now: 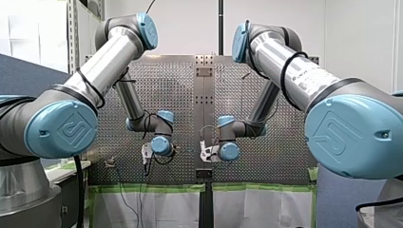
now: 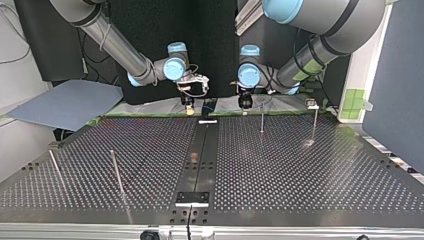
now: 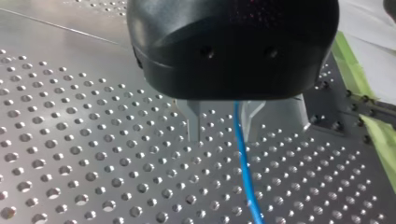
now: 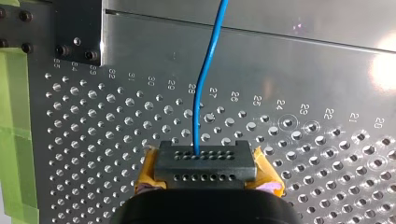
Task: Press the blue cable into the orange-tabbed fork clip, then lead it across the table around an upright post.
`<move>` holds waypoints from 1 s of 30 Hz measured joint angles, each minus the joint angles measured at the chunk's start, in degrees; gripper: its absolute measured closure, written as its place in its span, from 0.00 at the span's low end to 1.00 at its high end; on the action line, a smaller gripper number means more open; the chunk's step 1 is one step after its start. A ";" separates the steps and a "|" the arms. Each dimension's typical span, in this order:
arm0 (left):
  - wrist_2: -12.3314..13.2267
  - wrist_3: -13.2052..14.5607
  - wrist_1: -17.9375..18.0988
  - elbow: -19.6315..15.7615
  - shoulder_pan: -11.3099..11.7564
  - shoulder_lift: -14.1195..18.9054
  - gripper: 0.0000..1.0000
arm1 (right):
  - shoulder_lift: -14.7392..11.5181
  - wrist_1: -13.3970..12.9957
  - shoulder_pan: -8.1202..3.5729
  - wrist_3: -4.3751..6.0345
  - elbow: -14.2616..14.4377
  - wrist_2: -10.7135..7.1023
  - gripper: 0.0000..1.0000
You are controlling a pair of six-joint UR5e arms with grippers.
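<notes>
Both hands work at the bench [image 2: 280, 170] edge closest to the arms' bases, one on each side of the centre strip [image 2: 202, 150]. My right hand [image 4: 205, 161], with yellow pads [image 4: 148, 173] showing at its sides, is closed on the end of the cable [image 4: 201, 93]. The cable rises out of it and runs ahead over the holes, out of sight. My left hand [image 3: 223, 130] hangs low over the bench with its metal fingers [image 3: 194, 126] a narrow way apart. The cable passes between them, close to one finger, and I judge it unclamped there.

The first step looks barely begun: the cable is in hand but not seated in any clip. A small fixture [image 2: 311, 103] at this same edge, toward the corner on my left arm's side, may be the clip. It is too small to tell, and no orange shows. The next move calls for a taut span between the hands, carried over the fork and pressed straight down.

Just in from this edge, on my left arm's side, stand two posts [image 2: 262, 119] [image 2: 315, 125], the first near my left hand, so any sideways sweep there needs care. Beyond them the middle of the bench lies open. Two more posts [image 2: 116, 172] [image 2: 55, 167] stand near the far edge in my right arm's half, with free room all round them for leading the cable.
</notes>
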 joint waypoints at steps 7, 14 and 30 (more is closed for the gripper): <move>0.35 0.17 -1.04 0.56 0.38 -0.12 0.77 | 0.00 0.06 0.15 -0.02 0.01 -0.03 1.00; 0.56 0.66 -1.91 0.65 0.48 -0.14 0.96 | 0.00 0.11 0.23 -0.04 0.00 -0.02 1.00; 0.88 1.25 -3.47 0.67 0.10 -0.13 0.83 | 0.00 0.18 0.19 0.07 -0.01 -0.02 1.00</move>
